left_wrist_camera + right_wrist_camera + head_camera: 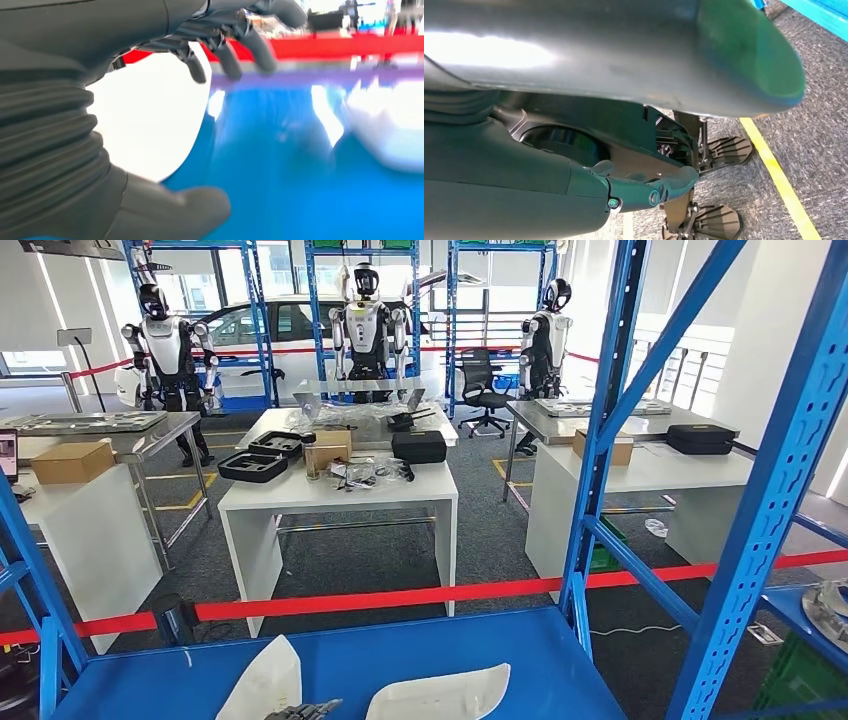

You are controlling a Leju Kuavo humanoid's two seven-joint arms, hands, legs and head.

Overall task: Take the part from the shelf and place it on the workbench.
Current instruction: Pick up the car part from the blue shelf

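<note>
Two white parts (pixel 262 683) lay on the blue shelf (pixel 440 645); left hand (pixel 215 45) hovered fingers-apart over the nearer for pickup, right hand (pixel 644 187) state unclear.

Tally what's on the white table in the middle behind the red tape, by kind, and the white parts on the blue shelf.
White parts on the blue shelf: 2
Black cases on the table: 2
Cardboard boxes on the table: 1
Total: 5
</note>
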